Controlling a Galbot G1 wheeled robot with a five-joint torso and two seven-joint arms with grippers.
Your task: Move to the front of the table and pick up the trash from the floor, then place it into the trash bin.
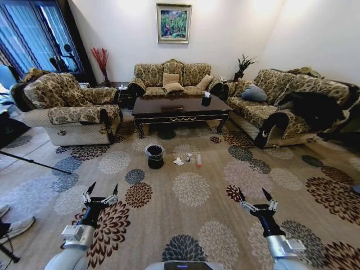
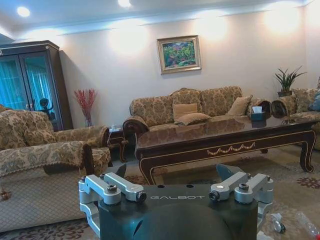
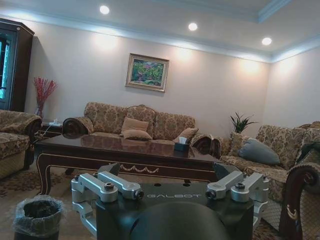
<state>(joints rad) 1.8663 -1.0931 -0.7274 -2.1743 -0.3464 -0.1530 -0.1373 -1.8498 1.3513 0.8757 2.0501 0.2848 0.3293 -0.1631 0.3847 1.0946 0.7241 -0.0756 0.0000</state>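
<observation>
Both arms low and near, reaching forward: left gripper (image 1: 102, 193) fingers spread, right gripper (image 1: 255, 198) fingers spread, nothing held.

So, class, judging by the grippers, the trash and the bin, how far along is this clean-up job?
Barely begun. The robot faces the table from a distance. The trash, a tissue, bottle and scraps, lies on the floor beside the trash bin. Left gripper and right gripper hang open, holding nothing. Approaching, picking up and binning all remain.

Trash bin (image 1: 155, 156), black with clear liner, is standing upright on floor (image 1: 191, 219) before worktop (image 1: 181, 107). White tissue (image 1: 178, 161) and small clear bottle (image 1: 198, 160) are lying just beside the bin.
</observation>
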